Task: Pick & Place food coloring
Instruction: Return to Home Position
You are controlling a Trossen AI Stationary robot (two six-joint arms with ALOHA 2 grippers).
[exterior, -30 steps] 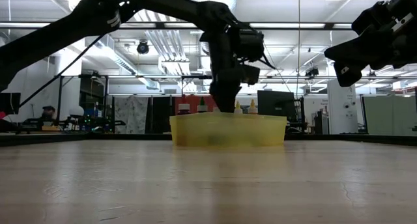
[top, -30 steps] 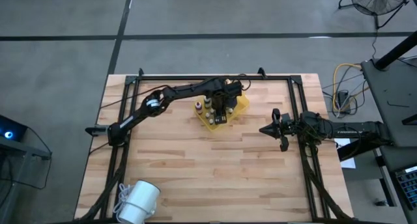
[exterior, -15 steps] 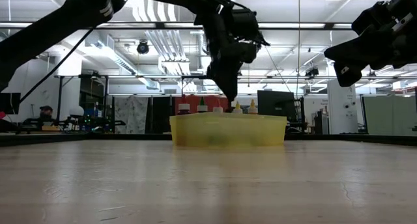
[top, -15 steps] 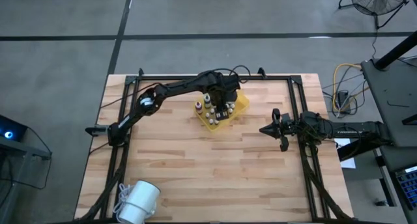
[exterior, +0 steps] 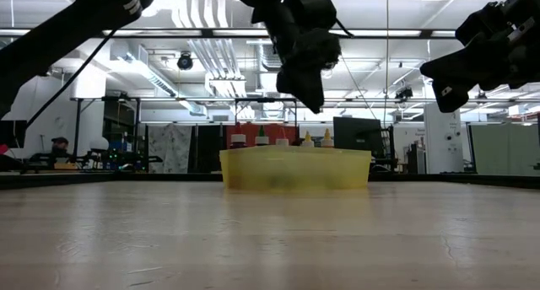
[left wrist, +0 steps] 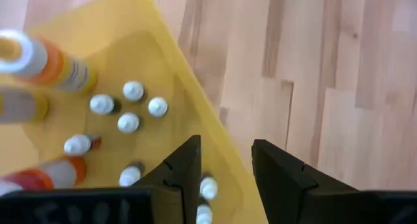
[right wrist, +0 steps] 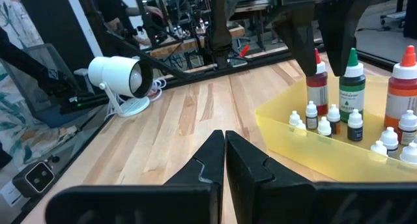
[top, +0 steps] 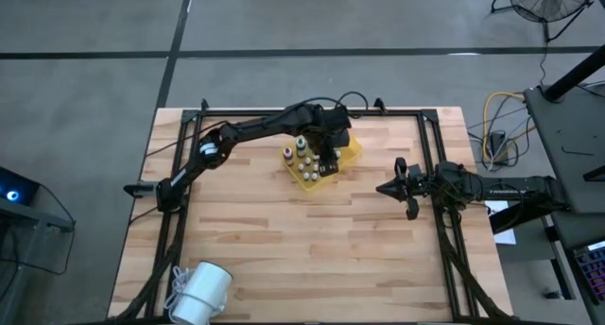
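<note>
Matte black, slender-linked throughout. Ringed in silver at one joint (top: pixel 210 149) of the left arm (top: pixel 260 128). Looped with thin black cable (top: pixel 352 98) at that wrist. Tipped with angular wedge fingers on left pincer (left wrist: pixel 225 149) and right pincer (right wrist: pixel 225 138). Lettered pale along right arm (top: pixel 510 186).

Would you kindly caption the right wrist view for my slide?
Left gripper open above yellow bin of dropper bottles; right gripper shut.

High camera looked straight down on table (top: pixel 284 259), low one level across it, wrist cameras close, all shared yellow tray (top: pixel 351 155).

Likely a lab: ceiling ducts (exterior: pixel 202 58), monitor (exterior: pixel 354 131).
</note>
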